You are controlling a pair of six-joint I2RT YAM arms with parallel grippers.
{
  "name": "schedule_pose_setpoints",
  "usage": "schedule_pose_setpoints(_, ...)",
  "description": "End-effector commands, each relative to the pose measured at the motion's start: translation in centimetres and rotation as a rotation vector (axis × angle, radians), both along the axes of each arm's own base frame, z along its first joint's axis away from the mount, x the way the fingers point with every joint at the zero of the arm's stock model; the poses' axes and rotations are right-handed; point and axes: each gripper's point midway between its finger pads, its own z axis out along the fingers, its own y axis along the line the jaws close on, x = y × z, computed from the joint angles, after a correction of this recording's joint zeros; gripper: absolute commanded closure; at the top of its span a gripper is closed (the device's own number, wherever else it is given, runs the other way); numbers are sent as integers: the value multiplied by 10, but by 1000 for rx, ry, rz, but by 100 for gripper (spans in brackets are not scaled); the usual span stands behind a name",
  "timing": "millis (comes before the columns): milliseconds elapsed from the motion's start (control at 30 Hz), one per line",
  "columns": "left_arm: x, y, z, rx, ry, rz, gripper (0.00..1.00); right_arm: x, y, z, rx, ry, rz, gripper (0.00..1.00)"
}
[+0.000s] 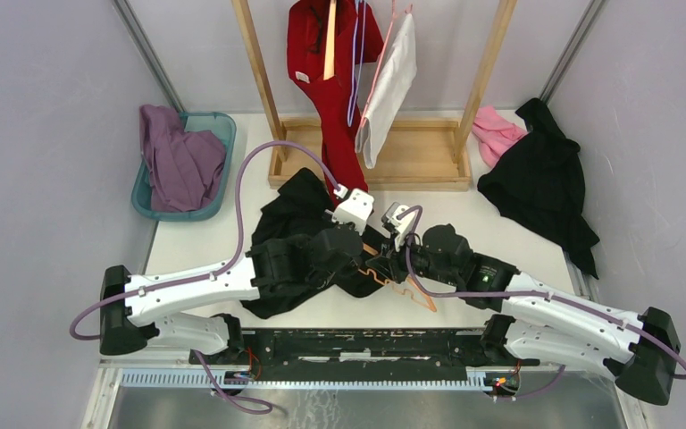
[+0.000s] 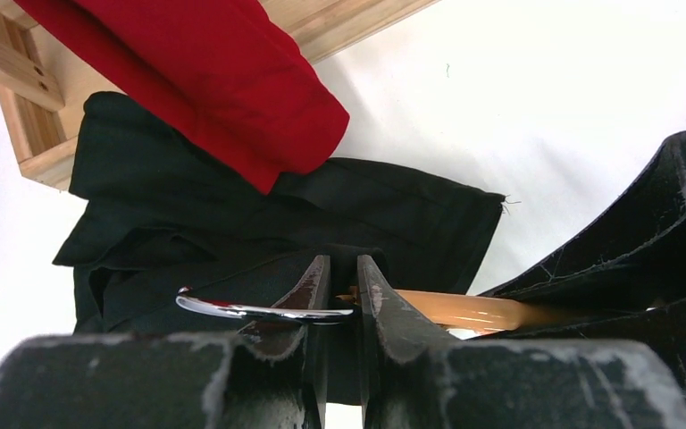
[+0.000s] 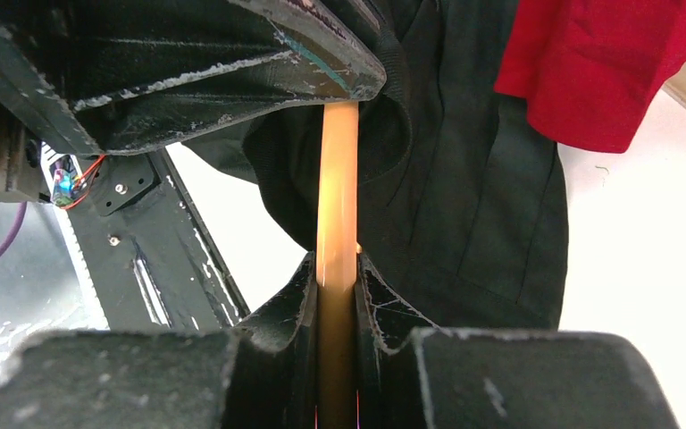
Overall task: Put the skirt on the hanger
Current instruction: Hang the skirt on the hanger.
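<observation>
The right gripper is clamped on the orange hanger. The left gripper, nearly closed, pinches its hook end. The black skirt lies crumpled beneath them on the white table, before a wooden rack, between grey walls.

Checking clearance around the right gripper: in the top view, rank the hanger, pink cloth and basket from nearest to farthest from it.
1. The hanger, clamped in the right gripper at the table's middle.
2. The pink cloth, back right.
3. The basket, back left, clearly farthest.
</observation>
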Motion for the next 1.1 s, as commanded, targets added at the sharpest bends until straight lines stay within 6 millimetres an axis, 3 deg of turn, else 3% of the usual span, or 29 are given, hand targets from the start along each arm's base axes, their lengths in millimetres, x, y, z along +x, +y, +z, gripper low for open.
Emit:
schedule_pose_setpoints(0, 16, 42, 0, 38, -51, 181, 97, 1, 16, 76, 210, -89, 23, 83)
schedule_pose_setpoints(233, 14, 56, -12, 50, -47, 215, 97, -6, 1, 81, 181, -63, 10, 60)
schedule_pose_setpoints(433, 11, 68, -15, 44, -46, 234, 97, 1, -33, 84, 134, -67, -130, 55)
schedule_pose_setpoints(567, 8, 73, -11, 12, -45, 236, 97, 14, -53, 47, -19, 9, -263, 55)
schedule_pose_setpoints(700, 6, 77, -2, -27, -51, 233, 97, 13, -53, -5, -114, 123, -303, 56)
schedule_pose_setpoints(867, 5, 80, 2, -42, -55, 229, 97, 17, -62, -51, -108, 239, -370, 56)
schedule_pose_setpoints(1067, 4, 81, 5, -53, -57, 227, 97, 20, -53, -91, -8, 393, -328, 56)
